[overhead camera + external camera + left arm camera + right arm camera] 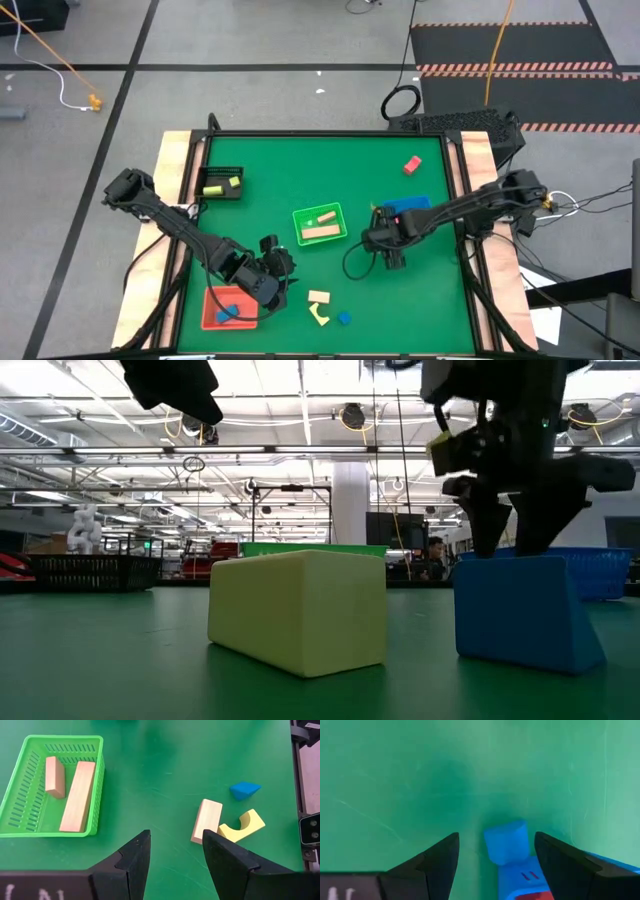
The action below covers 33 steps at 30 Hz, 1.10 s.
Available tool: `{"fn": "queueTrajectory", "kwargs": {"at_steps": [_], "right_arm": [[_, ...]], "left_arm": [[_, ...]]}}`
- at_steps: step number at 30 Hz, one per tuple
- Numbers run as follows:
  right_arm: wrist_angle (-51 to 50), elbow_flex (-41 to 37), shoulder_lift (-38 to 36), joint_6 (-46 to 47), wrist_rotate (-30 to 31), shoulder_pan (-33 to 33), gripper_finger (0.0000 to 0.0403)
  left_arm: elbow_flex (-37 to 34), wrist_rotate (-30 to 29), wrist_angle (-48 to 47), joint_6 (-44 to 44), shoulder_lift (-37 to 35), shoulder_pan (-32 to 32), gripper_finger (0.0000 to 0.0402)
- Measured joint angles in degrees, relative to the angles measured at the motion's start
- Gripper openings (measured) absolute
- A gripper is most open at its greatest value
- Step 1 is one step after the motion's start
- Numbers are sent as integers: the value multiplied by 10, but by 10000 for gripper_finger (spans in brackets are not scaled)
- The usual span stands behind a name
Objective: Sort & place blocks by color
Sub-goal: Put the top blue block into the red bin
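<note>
My left gripper [285, 272] [176, 855] is open and hovers near the table's near edge, beside a cream block [319, 297] [206, 820], a yellow arch [320, 315] [242, 826] and a blue block [344, 318] [245, 790], all lying on the green table. My right gripper [395, 256] [495, 855] is open right of centre. A small blue block [506, 842] shows between its fingers, apart from the one finger and close to the other. A red block [412, 165] lies toward the far right.
A green tray [340, 213] [97, 770] at the centre holds two cream bars. A black tray [222, 171] at the far left holds yellow-green pieces. A red tray [212, 320] near the left gripper holds a blue piece. A blue tray [408, 204] sits beside the right arm.
</note>
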Motion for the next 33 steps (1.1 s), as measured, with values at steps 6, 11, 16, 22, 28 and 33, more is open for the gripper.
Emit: {"fn": "queueTrajectory", "kwargs": {"at_steps": [6, 11, 16, 22, 28, 33], "right_arm": [[1, 0, 33, -49, -13, -12, 248], [-3, 1, 67, -105, -12, -20, 248], [-17, 3, 86, -136, 10, -26, 248], [-20, 2, 87, -138, -5, -29, 208], [-32, 2, 87, -138, -7, -29, 125], [-32, 5, 88, -107, -8, -26, 122]], "left_arm": [[0, 0, 0, 5, 0, 0, 182], [0, 0, 0, 5, 0, 0, 182], [0, 0, 0, 5, 0, 0, 182], [0, 0, -1, 5, 0, 0, 182], [0, 0, -1, 6, 0, 0, 182], [0, 0, -1, 5, 0, -1, 182]]}}
